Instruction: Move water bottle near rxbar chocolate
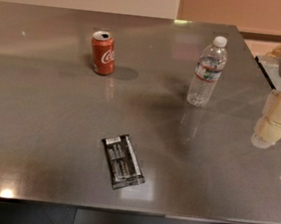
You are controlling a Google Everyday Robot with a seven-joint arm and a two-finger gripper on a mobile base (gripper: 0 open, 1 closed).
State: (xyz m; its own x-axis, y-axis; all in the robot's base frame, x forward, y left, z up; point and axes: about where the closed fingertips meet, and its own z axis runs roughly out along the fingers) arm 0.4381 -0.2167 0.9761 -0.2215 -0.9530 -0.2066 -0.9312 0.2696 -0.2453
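The water bottle [208, 72] stands upright on the grey table at the back right; it is clear ribbed plastic with a white cap and a white label with a red band. The rxbar chocolate [122, 161] lies flat in its black wrapper near the table's front edge, left of the bottle and well apart from it. My gripper [274, 122] hangs at the right edge of the view, to the right of the bottle and not touching it. It holds nothing that I can see.
A red soda can [102, 53] stands upright at the back left of the table [44, 124]. The table's front edge runs along the bottom, its right edge behind my arm. A wall stands behind the table.
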